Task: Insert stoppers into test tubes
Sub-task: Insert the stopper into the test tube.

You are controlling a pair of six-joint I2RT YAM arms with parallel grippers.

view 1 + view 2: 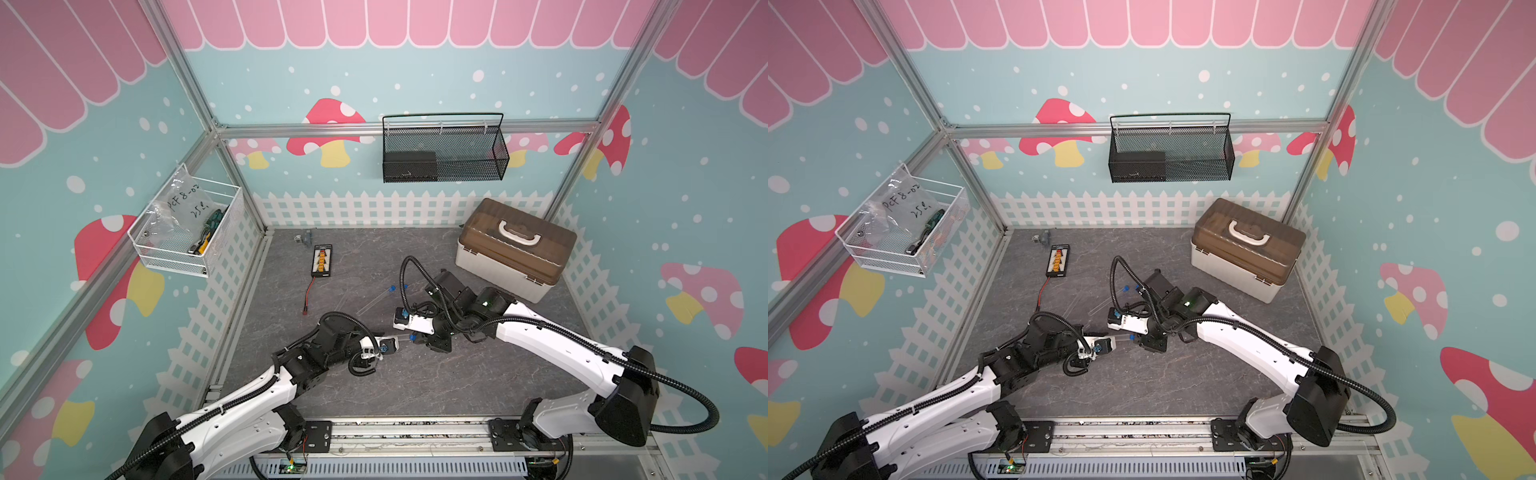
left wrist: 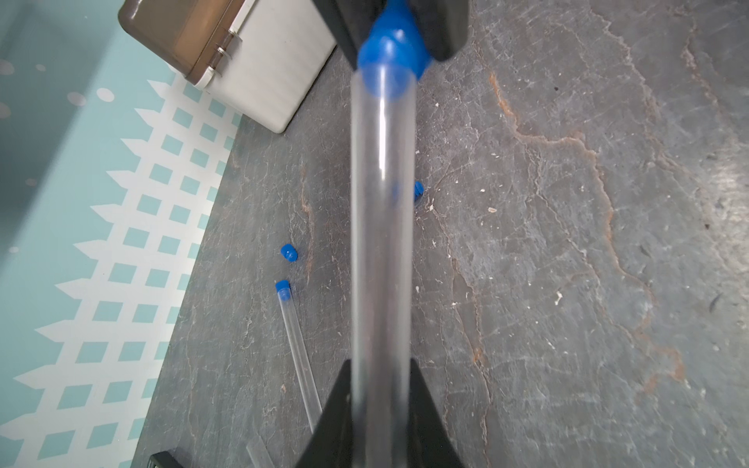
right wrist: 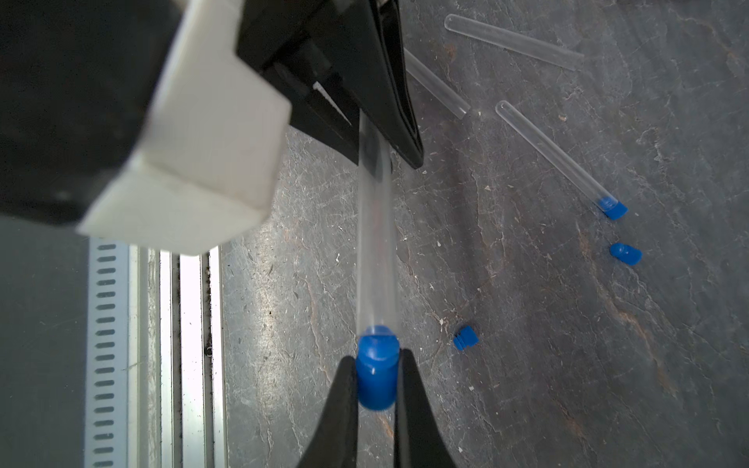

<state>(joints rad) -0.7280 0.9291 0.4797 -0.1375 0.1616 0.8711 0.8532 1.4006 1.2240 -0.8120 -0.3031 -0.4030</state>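
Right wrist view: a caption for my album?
Right gripper holds a blue stopper at the mouth of a clear tube in the left gripper.

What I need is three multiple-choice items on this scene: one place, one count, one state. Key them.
1. The stopper in the right tool is: A, at the mouth of the held tube; B, deep inside it; C, well clear of it.
2. How many loose stoppers lie on the table? A, one; B, two; C, four.
3. The left tool is: A, open; B, shut on the held tube; C, shut on a stopper.

Key: A, its tip meets the mouth in the right wrist view; B, two lie unplugged there; B, the tube runs out from between its fingers in the left wrist view.
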